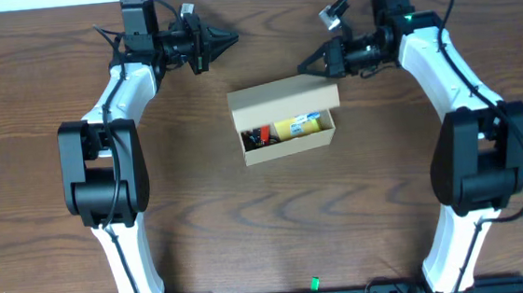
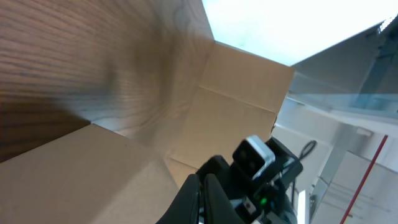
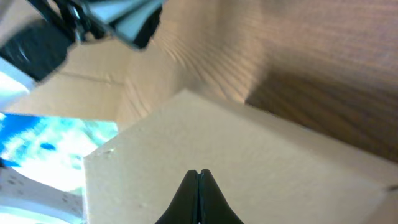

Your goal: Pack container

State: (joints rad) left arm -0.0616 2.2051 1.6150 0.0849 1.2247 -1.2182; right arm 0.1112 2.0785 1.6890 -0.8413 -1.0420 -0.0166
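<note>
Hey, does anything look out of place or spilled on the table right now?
Nothing looks spilled or damaged. The container sits slightly rotated on the table, flap open, its contents inside. The left gripper and right gripper are shut and empty.

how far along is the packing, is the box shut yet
Done: a yellow item and a black-and-red item already lie inside the container. In hand: nothing; the left pincer and right pincer are both shut and empty, the right one near the far edge of the flap lid. Left: the flap lid is open, so closing it looks like what remains.
</note>
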